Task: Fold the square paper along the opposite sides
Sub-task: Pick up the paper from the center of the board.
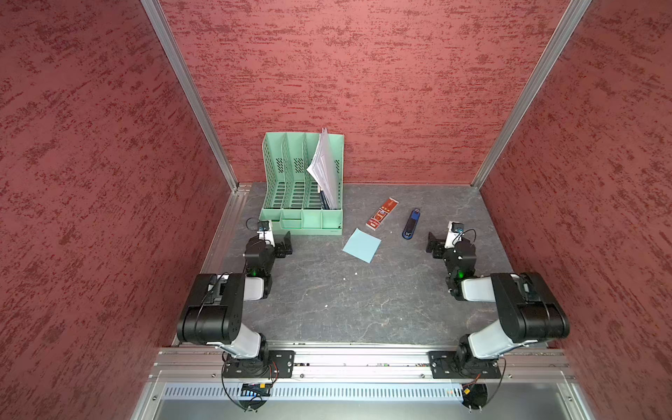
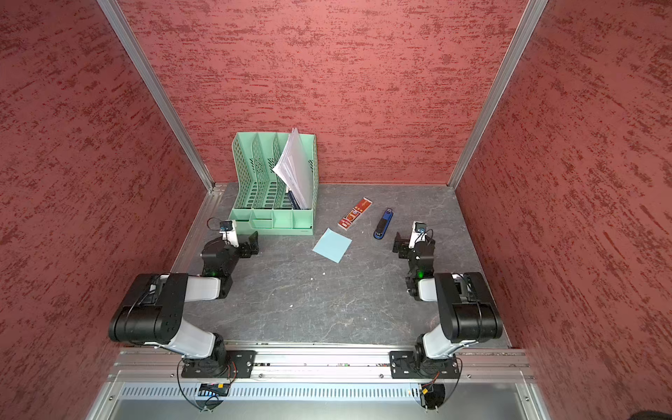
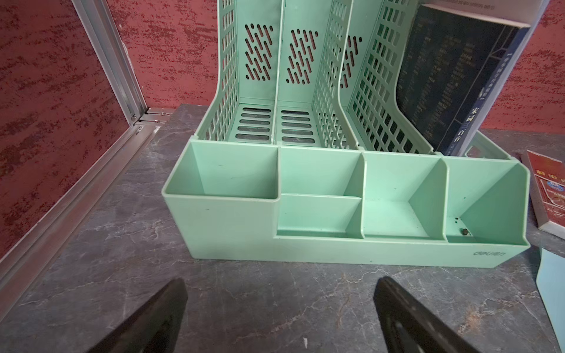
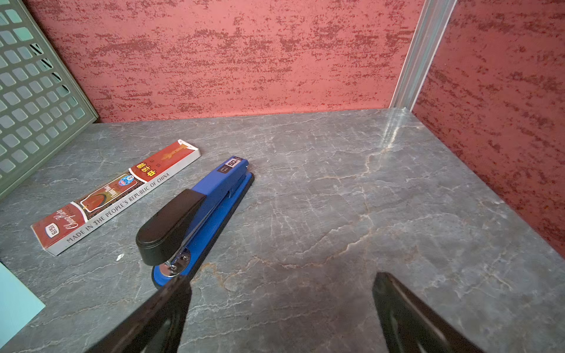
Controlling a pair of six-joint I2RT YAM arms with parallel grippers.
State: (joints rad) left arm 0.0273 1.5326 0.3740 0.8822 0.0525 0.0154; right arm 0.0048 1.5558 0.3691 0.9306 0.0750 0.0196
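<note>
Square paper point(image 1: 362, 245) flat on desk point(image 1: 345, 305), just off green organizer's front right corner, between arms. Left gripper point(image 1: 288, 244), right gripper point(image 1: 431, 245): jaws wide apart, empty, clear of paper. Paper likely featherlight, floppy, slide-prone; nip one edge, pin opposite edge.

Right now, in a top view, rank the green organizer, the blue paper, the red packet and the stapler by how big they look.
1. green organizer
2. square paper
3. red packet
4. stapler
</note>
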